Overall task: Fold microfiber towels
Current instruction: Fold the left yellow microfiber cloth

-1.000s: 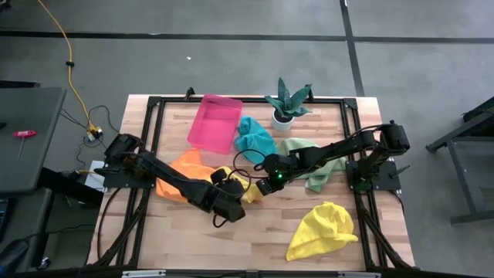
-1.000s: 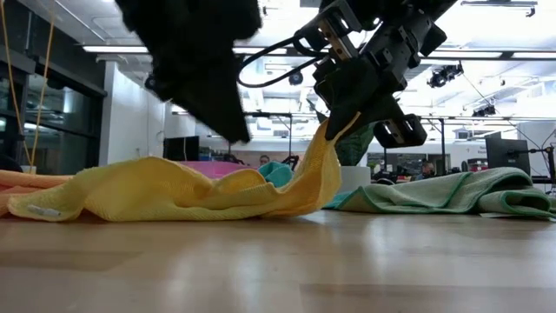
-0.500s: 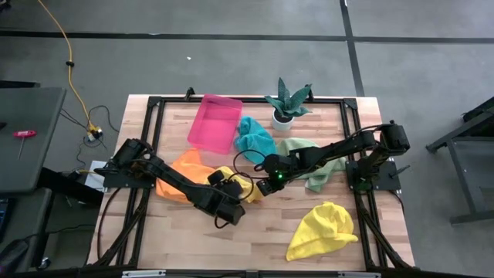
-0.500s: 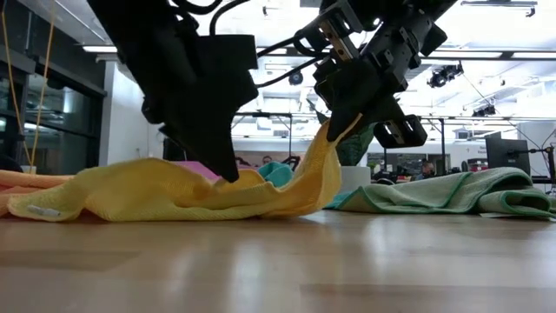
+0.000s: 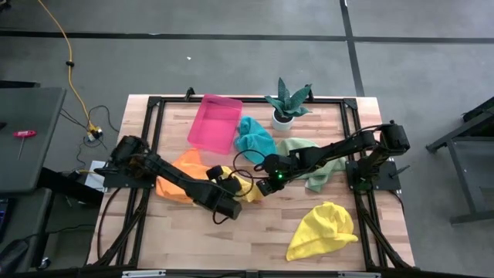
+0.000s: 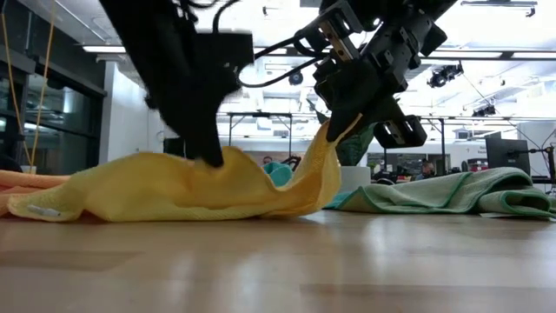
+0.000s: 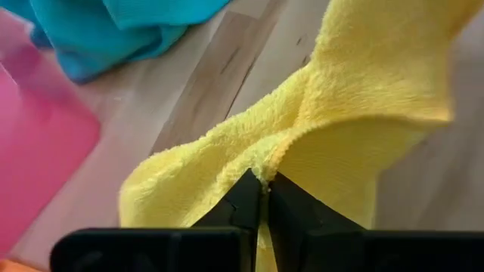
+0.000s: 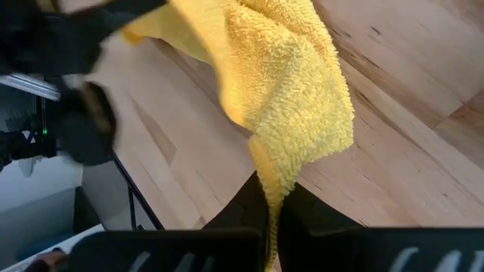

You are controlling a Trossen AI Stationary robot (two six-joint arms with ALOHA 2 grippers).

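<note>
I saw one yellow towel (image 5: 241, 184) bunched mid-tabletop, pinched at two edges, the orange towel (image 5: 179, 173) touching its left side. The teal towel (image 5: 255, 137) and light green towel (image 5: 315, 164) lay crumpled toward the far edge; a second yellow towel (image 5: 323, 228) sat heaped near the near-right corner.

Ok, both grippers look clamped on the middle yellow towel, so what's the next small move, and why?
Probably draw the left gripper and right gripper apart to stretch the yellow towel. Both are shut on its edges, yet it lies bunched on the table and needs flattening before folding.
</note>
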